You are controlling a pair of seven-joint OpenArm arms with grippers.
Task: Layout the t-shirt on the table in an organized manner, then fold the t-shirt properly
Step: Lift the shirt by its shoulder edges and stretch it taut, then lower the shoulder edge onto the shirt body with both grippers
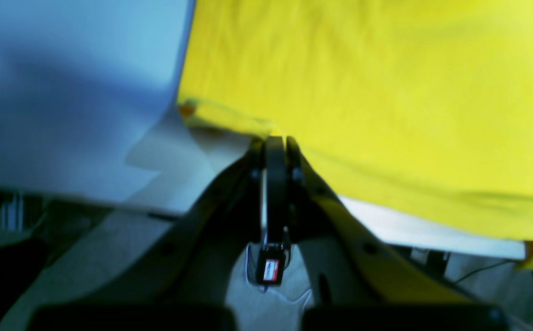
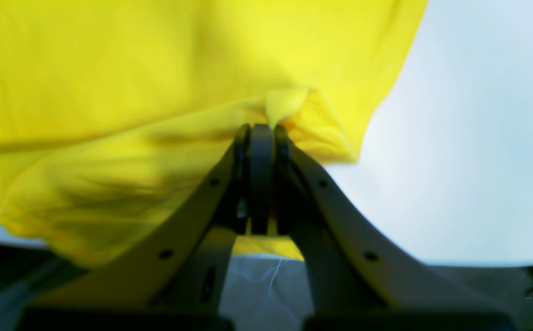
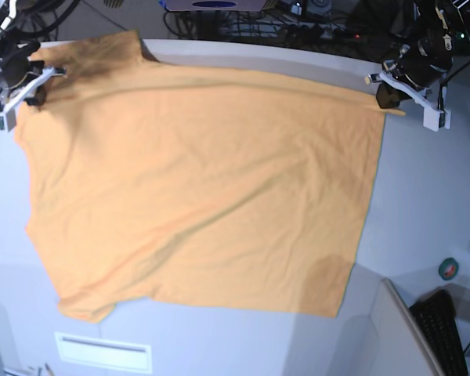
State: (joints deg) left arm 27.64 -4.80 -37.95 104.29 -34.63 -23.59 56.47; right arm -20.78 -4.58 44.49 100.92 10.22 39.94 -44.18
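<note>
Base view: orange-yellow t-shirt (image 3: 196,196) spread flat across the white desk (image 3: 431,204), far edge pulled taut. Left gripper (image 3: 378,88) pinching the shirt's far corner, right gripper (image 3: 43,77) pinching the opposite far corner, both jaws pressed together on fabric.

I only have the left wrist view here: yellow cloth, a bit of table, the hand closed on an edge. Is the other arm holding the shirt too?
Observer: Yes. The right hand is shut on a bunched fold of the t-shirt.
Operator: How much of the shirt lies on the table?
Observer: In the base view most of it is spread out on the table, with mild wrinkles.
Operator: Where are the two hands relative to it?
Observer: At its two far corners; the left hand is on the base view's right.
</note>
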